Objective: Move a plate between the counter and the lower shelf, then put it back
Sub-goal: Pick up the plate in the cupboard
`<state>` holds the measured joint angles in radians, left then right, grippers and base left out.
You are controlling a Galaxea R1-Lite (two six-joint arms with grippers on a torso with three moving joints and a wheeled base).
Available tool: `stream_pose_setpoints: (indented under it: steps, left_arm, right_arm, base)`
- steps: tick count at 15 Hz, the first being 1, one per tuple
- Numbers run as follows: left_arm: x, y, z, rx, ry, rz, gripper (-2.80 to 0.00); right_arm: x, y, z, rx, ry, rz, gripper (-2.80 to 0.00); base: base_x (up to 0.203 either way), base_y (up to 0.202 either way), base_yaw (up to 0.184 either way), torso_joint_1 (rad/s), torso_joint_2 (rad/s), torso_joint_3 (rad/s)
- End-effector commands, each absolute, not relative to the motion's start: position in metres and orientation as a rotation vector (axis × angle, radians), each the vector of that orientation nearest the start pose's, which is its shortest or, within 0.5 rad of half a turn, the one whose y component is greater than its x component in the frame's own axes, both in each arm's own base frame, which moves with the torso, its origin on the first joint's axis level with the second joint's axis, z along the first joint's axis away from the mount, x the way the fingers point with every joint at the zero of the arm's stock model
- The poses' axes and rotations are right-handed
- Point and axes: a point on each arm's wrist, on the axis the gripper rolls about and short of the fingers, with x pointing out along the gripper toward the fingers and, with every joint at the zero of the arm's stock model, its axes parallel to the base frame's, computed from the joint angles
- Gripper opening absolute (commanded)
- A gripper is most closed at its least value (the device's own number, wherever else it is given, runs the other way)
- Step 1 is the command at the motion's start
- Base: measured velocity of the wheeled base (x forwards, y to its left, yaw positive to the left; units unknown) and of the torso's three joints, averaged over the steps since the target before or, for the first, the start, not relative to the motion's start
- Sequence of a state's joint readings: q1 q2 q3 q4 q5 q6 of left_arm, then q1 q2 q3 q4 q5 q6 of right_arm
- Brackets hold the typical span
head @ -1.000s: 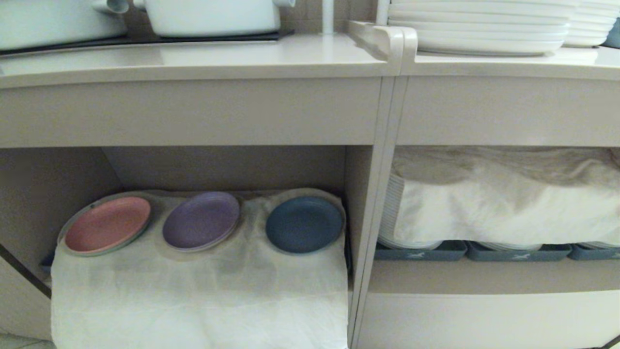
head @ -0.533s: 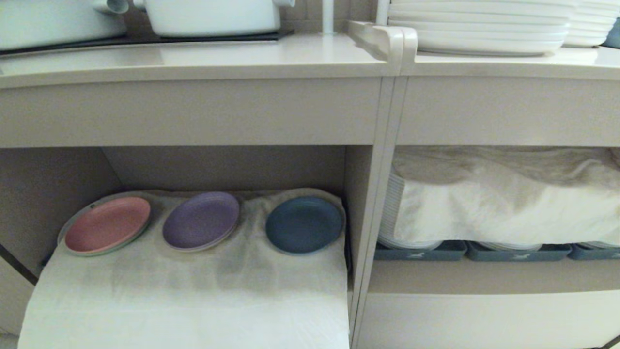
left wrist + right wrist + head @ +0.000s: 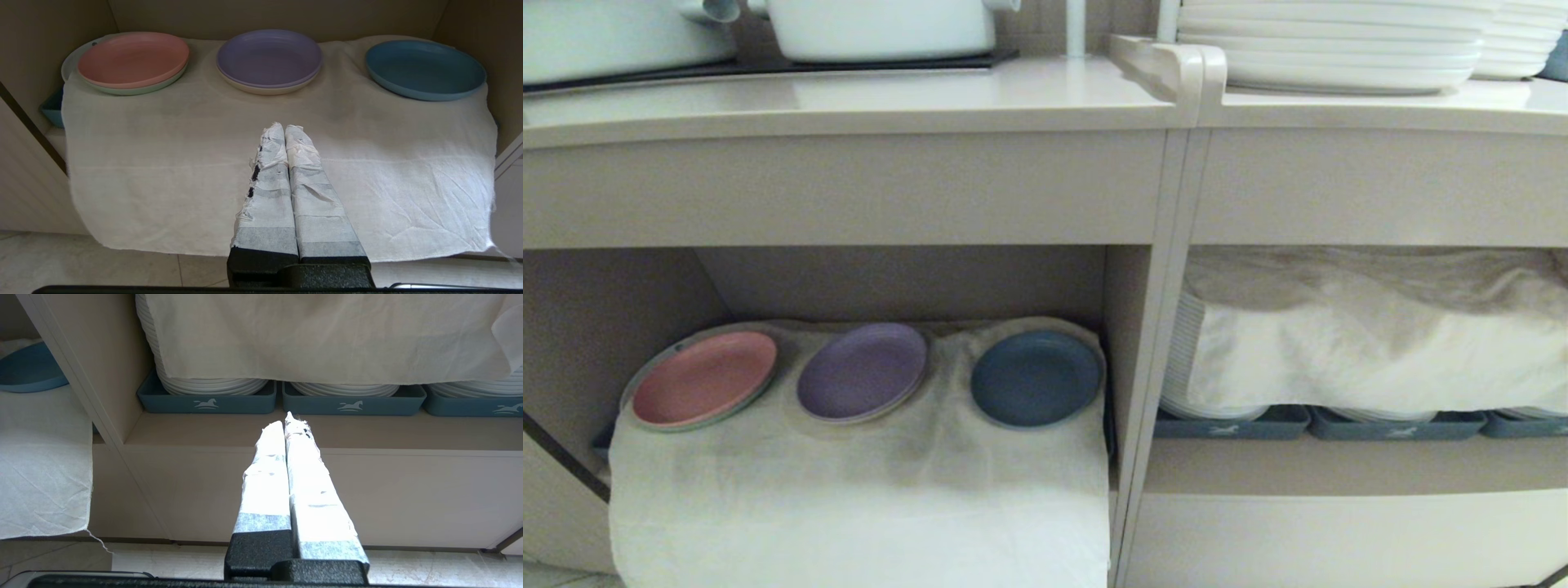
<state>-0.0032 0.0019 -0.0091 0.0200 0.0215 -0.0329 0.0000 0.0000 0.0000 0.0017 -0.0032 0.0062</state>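
Beige cabinetry is filling the head view, with the counter point(image 3: 849, 98) running across the upper left of the frame and carrying white pots on a black hob panel. Below it, in the lower left, the lower shelf point(image 3: 898, 282) is holding a white cloth point(image 3: 849, 506) that is draping over its front edge. Three small plates are sitting on that cloth in a row: a pink plate point(image 3: 704, 378) at left, a purple plate point(image 3: 862, 371) in the middle, and the plate point(image 3: 1036, 378), blue, at right beside the divider wall. In the lower right, dark blue trays point(image 3: 1233, 423) are bearing a small white horse emblem, with no readable writing. White dinner plates point(image 3: 1331, 49) are stacking up at the upper right. The left gripper point(image 3: 284, 127) is pointing at the cloth with its taped fingers pressed together, holding nothing. The right gripper point(image 3: 286, 424) is likewise closed and empty, facing the trays.
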Motion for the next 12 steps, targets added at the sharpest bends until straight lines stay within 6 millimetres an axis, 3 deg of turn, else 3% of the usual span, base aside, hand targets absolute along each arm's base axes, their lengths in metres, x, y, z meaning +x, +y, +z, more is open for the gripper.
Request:
stream_pose_setpoints:
  steps: [1, 8, 12]
  left_arm:
    - [-0.024, 0.001, 0.076, -0.031, 0.010, 0.019, -2.80]
    - [-0.024, 0.000, 0.078, 0.006, 0.004, 0.012, -2.80]
    - [-0.029, -0.002, 0.093, 0.009, -0.052, -0.078, -2.80]
  right_arm:
    - [-0.023, 0.000, 0.075, 0.006, 0.002, -0.003, -2.80]
    - [-0.023, 0.000, 0.075, 0.006, 0.002, -0.003, -2.80]
    - [-0.023, 0.000, 0.075, 0.006, 0.001, -0.003, -2.80]
  base:
    - [0.000, 0.000, 0.000, 0.000, 0.00, 0.000]
    - [0.000, 0.000, 0.000, 0.000, 0.00, 0.000]
    - [0.000, 0.000, 0.000, 0.000, 0.00, 0.000]
